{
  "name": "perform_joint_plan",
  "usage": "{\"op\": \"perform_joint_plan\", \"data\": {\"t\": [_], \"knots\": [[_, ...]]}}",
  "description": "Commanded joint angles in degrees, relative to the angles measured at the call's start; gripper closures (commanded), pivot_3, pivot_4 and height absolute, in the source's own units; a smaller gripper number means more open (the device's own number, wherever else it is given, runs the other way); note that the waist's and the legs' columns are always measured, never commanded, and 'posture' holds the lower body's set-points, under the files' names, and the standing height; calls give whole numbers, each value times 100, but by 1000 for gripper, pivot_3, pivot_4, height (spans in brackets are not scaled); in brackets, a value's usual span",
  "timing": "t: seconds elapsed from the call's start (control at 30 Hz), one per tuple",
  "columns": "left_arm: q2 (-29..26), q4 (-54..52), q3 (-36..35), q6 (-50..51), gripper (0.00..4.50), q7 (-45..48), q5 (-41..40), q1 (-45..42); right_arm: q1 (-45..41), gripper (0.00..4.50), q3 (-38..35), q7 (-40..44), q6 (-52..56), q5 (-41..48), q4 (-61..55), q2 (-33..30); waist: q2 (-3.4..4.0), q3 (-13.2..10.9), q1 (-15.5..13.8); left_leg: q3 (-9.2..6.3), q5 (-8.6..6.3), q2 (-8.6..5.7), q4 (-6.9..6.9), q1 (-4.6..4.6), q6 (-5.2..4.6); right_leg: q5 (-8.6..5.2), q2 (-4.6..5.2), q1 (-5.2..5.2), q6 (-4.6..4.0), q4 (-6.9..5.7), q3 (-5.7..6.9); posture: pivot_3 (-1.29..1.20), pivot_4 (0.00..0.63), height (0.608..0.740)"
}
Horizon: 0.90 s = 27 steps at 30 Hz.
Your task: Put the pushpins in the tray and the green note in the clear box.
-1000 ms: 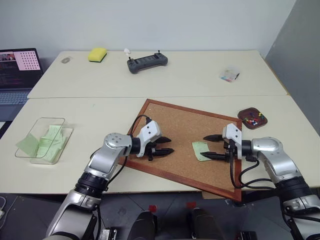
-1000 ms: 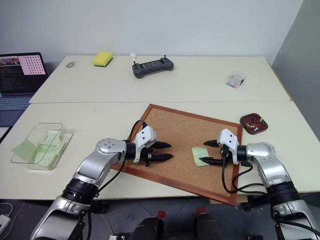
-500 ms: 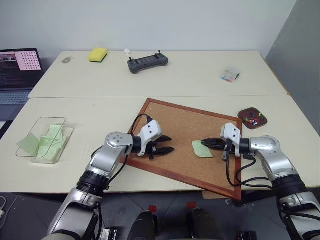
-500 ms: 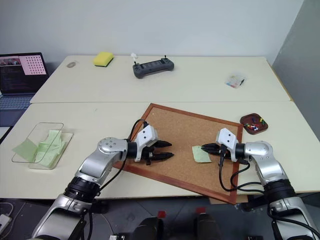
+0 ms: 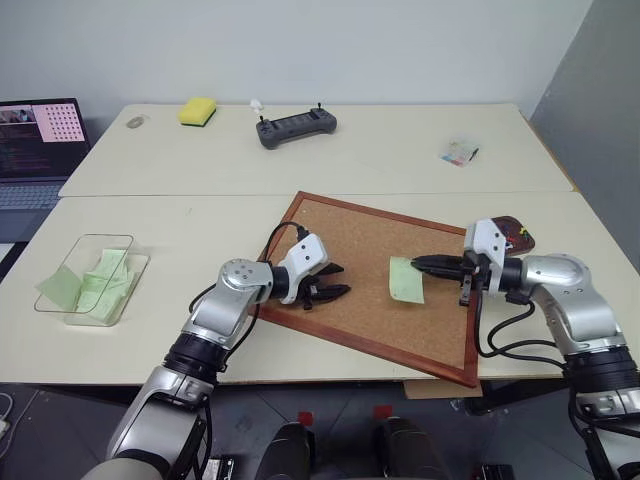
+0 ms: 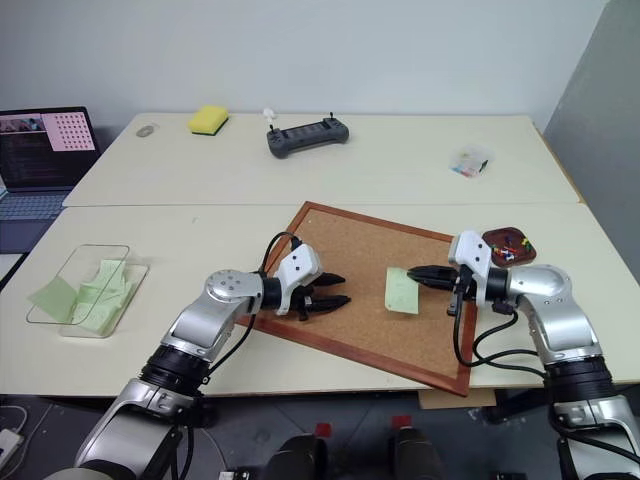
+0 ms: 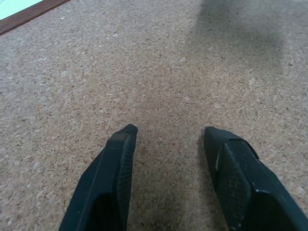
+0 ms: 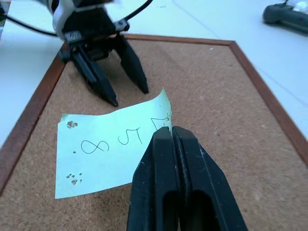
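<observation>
My right gripper (image 5: 422, 265) is shut on the edge of the green note (image 5: 406, 279), holding it just above the corkboard (image 5: 350, 240). The wrist view shows the note (image 8: 110, 147) with handwritten figures and pin holes, pinched at one corner. My left gripper (image 5: 342, 279) stands open and empty low over the board's left part, its fingertips (image 7: 126, 132) close to the cork. The tray (image 6: 508, 231) sits right of the board, partly behind my right wrist, with small coloured pushpins (image 6: 512, 243) in it. The clear box (image 5: 105, 237) lies far left and holds pale green slips.
A laptop is at the far left, beyond the table's edge; on the far table are a yellow sponge (image 5: 196, 110), a dark controller (image 5: 295, 127) and a small clear packet (image 5: 458, 152) with coloured bits. The corkboard's near corner overhangs the table's front edge.
My right gripper shut on the green note and lifted it off the corkboard, rising toward the tray side. The left gripper stayed open and crept slightly further over the board.
</observation>
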<state>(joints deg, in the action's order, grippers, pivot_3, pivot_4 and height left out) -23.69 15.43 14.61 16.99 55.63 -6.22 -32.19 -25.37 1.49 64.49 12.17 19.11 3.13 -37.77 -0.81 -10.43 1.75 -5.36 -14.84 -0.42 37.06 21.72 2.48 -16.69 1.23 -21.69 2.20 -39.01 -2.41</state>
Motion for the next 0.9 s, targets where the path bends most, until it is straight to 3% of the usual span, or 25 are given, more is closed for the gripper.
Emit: {"op": "perform_joint_plan", "data": {"t": [0.03,0.4,0.57,0.9], "knots": [[43,-221,-569,482,1946,-30,-583,77,-106,4481,-205,-226,314,189,-546,-35,-1,-1,6,-1,0,0,0,1,0,0,0,0,0,0,1,0,150,740],[-605,-2285,-2283,3491,46,32,-3287,206,-386,4500,40,-427,346,127,-620,398,-8,-7,40,-31,-1,6,-9,37,2,-1,0,-42,-2,2,1,0,150,740],[-540,-2664,-2372,3973,46,-234,-3785,390,-597,4500,194,-475,399,117,-747,599,-9,-9,14,-29,0,0,-6,37,2,-1,5,-40,-2,4,-1,0,150,740],[153,-2674,-1805,3889,46,-734,-3806,396,-655,4500,450,-595,592,177,-1354,940,-10,-10,2,-33,1,3,-8,39,6,-1,4,-42,-3,4,2,0,150,740]]}}
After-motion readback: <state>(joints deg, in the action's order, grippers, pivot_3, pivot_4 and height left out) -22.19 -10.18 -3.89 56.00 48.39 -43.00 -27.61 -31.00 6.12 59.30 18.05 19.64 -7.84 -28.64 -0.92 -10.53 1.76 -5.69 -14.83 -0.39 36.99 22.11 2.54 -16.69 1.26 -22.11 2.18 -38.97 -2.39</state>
